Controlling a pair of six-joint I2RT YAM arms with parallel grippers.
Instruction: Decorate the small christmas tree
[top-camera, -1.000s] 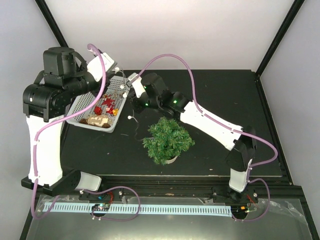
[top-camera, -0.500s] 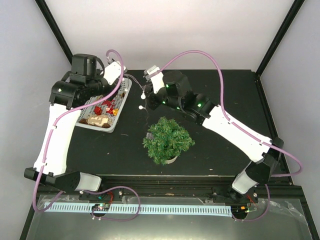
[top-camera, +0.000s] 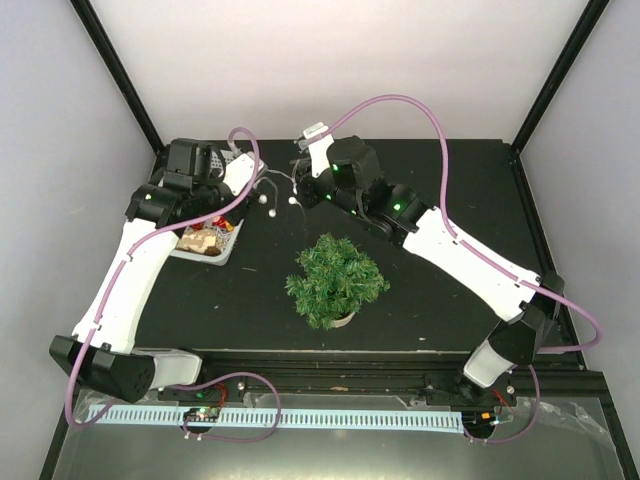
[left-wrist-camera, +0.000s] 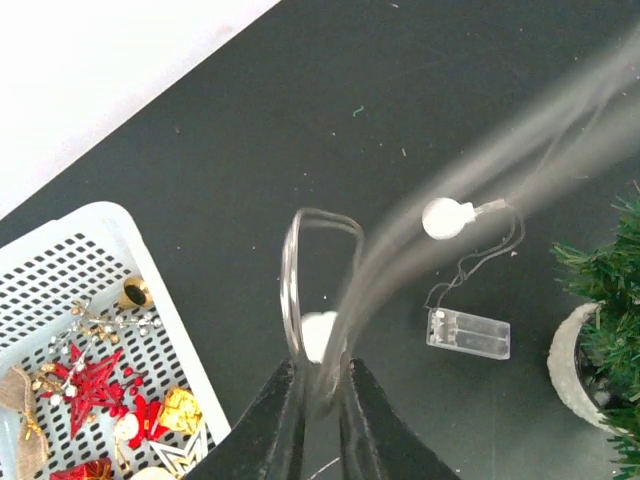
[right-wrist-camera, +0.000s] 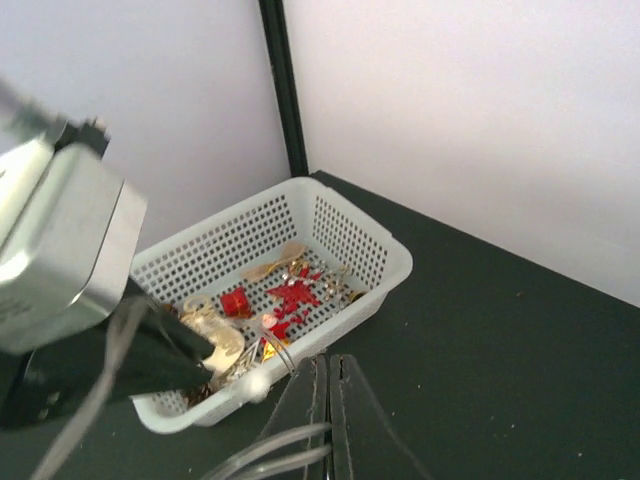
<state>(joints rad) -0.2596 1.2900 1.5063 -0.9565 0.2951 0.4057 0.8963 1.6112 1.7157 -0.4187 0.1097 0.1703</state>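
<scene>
Well, we see a white basket (right-wrist-camera: 360, 250) full of holes at the far left of the black table (top-camera: 230, 300). In it lie a red star (left-wrist-camera: 88, 385), a gold bell (left-wrist-camera: 135, 293) and more red and gold bits, all in a heap.

The table is flat and has tiny specks on it. White walls (top-camera: 300, 60) stand behind it, and black posts (top-camera: 115, 60) run up at the corners. The small christmas tree (top-camera: 335, 280) stands in its cream pot (left-wrist-camera: 568, 362) near the middle of the table, well apart from the basket. A clear battery box (left-wrist-camera: 468, 333) lies on the table near the pot, with a thin wire coming off it.

The left gripper (left-wrist-camera: 320, 370) hangs just beside the basket. Its fingers are almost together and pinch the thin wire of a string of lights (left-wrist-camera: 445, 217). One round light (left-wrist-camera: 316, 335) sits right at the fingertips. The right gripper (right-wrist-camera: 328, 362) hangs near it, toward the back of the table. Its two fingers are pressed tight together. The wire runs up to them, but it is blurred there, so we cannot tell if they pinch it.
</scene>
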